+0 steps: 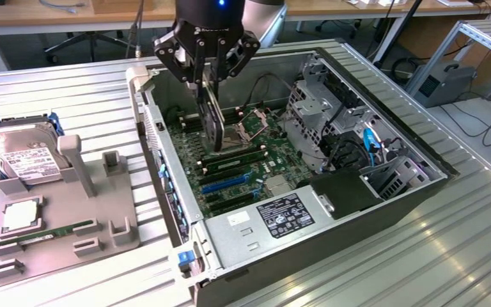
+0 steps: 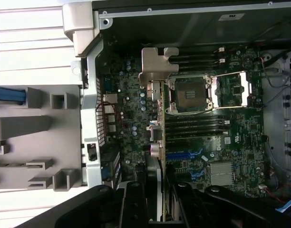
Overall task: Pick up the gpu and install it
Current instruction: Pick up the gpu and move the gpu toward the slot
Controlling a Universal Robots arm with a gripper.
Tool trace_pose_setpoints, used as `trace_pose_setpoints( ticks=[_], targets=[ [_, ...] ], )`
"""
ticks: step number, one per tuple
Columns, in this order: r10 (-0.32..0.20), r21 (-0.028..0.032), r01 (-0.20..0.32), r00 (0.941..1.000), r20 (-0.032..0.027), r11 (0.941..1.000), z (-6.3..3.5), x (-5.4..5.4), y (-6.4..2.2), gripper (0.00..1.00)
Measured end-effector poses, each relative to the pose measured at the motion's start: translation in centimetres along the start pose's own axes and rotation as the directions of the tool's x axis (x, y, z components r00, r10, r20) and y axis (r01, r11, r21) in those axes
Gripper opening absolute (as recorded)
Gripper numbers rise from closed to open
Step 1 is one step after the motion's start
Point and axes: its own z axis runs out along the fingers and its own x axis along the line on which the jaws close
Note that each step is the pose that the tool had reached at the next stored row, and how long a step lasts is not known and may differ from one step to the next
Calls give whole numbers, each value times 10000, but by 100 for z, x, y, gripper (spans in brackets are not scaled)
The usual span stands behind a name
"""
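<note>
The pincer (image 1: 205, 75), jaws partly closed, grips the gpu (image 1: 214, 121) by its upper end and hangs it upright over the motherboard (image 1: 254, 153) inside the open computer case (image 1: 348, 236). To seat it well, it likely needs its connector edge squared along a blue expansion slot (image 1: 227, 183), bracket toward the rear wall, then an even press down.

- The robot's hand (image 1: 209, 82) is black, built from angular, linked fingers (image 1: 169, 54) with visible pivot joints.
- Its wrist (image 1: 210, 16) is a glossy black cylinder carrying a small glowing blue light (image 1: 220, 3).
- A silver-grey arm segment (image 1: 268, 16) adjoins the wrist.
- In the wrist view, the fingers appear as matt black bars.
</note>
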Motion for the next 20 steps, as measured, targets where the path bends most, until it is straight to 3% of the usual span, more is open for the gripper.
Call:
trace_pose_setpoints(
  ticks=[20],
  targets=[
    [0, 5, 0, 10000, 1, 10000, 38, -185, 13, 27]
  ],
)
